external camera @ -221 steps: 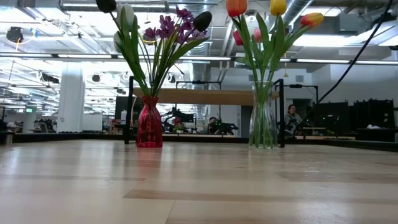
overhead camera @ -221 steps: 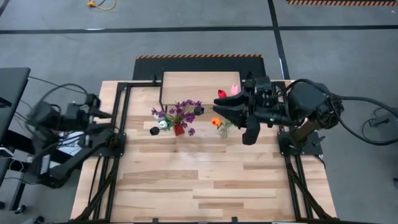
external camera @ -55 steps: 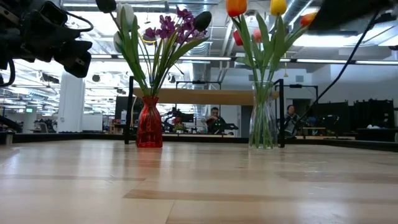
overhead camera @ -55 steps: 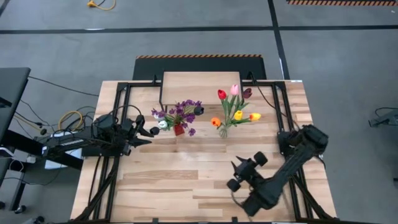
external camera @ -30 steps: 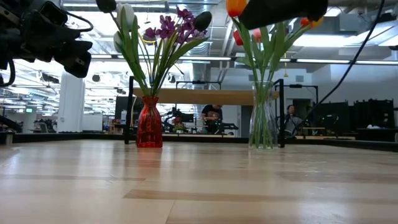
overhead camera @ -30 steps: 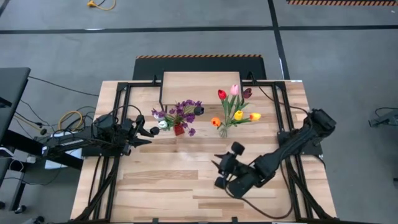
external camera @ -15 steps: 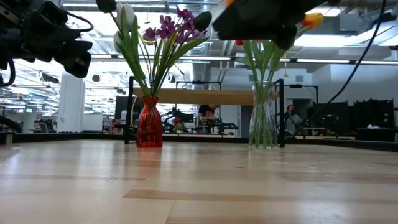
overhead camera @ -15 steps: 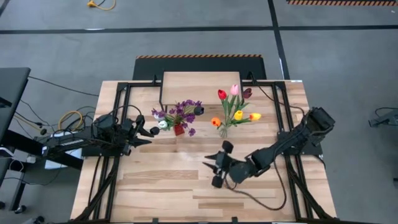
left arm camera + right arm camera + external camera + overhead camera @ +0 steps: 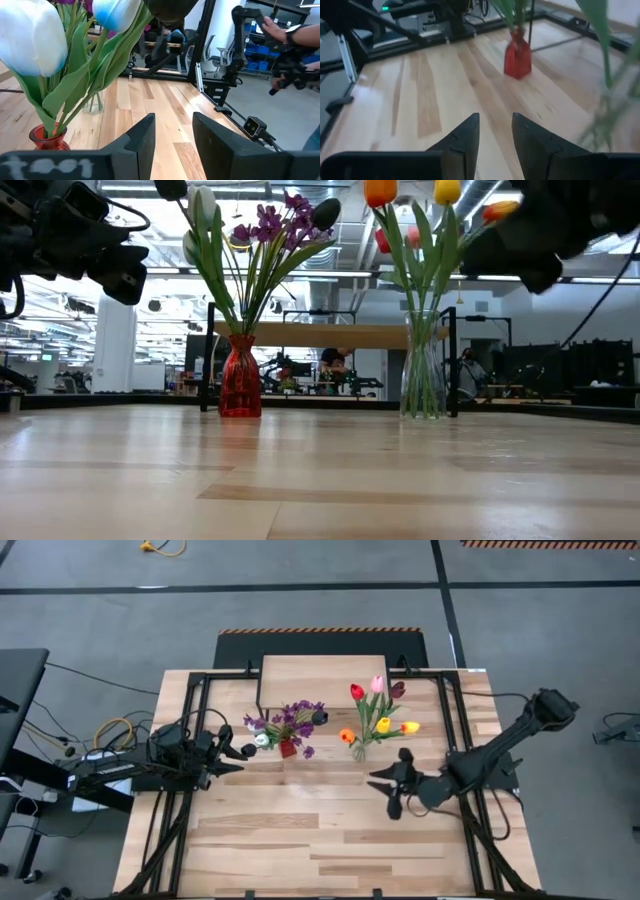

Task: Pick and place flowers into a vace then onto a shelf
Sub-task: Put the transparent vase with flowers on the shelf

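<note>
In two vases [image 9: 288,748] [image 9: 358,752] stand the flowers [image 9: 378,705].

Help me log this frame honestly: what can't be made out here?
- Clear vase, right wrist view: blurred and cut by the picture's edge.
- Red vase, high view: mostly hidden under its own flowers.
- Shelf top, low view: seen edge-on, its surface unseen.
- Right gripper, low view: only a dark blur, cut by the picture's edge.

Open-plan robotics lab, exposed ceiling ducts [image 9: 330,275]
</note>
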Available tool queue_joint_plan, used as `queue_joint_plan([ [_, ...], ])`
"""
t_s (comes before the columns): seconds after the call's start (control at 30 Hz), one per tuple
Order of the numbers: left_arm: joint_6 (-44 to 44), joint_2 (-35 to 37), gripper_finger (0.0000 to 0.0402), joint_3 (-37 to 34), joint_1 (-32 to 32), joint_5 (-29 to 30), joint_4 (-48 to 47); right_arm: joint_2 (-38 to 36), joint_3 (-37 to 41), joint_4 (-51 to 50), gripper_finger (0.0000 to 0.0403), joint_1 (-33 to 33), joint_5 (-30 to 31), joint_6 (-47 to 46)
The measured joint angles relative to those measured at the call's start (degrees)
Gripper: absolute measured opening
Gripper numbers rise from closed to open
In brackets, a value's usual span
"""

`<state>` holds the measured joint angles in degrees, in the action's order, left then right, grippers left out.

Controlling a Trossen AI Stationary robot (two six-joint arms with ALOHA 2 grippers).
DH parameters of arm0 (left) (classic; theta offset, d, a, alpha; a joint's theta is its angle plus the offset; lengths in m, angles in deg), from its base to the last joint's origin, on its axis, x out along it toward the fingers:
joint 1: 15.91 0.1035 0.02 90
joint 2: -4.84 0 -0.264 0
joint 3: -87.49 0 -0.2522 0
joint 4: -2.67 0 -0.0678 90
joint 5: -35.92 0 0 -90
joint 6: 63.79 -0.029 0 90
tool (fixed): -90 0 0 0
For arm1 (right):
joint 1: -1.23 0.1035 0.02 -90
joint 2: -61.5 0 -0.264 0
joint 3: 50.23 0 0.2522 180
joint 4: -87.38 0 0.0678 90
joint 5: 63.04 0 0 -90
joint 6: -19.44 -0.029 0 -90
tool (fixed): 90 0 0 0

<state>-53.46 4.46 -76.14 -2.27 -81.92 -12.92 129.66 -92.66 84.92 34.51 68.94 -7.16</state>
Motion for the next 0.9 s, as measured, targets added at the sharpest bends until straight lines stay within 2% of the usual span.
queue_joint_plan([
  [0.2, 0.0, 0.0, 0.0119, 0.0, -0.01, 0.0, 0.0, -6.27, 6.94, -0.56, 0.0133, -0.96, -1.55, -0.49],
  [0.4, 0.0, 0.02, 0.0119, 0.0, -0.01, 0.0, 0.0, -10.25, 9.98, -5.17, 0.0211, -5.02, -1.54, -0.47],
  [0.53, 0.0, 0.0, 0.0119, 0.0, -0.01, 0.0, 0.0, -9.71, 10.67, -5.3, 0.0253, -8.83, -1.56, -0.43],
  [0.73, 0.0, 0.01, 0.0119, 0.0, -0.01, 0.0, 0.0, -7.86, 10.74, -4.99, 0.0265, -13.93, -2.29, -0.45],
  [0.9, 0.0, 0.01, 0.0119, 0.0, -0.01, 0.0, -0.01, -7.86, 10.74, -2.04, 0.0266, -16.86, -6.21, 0.03],
])
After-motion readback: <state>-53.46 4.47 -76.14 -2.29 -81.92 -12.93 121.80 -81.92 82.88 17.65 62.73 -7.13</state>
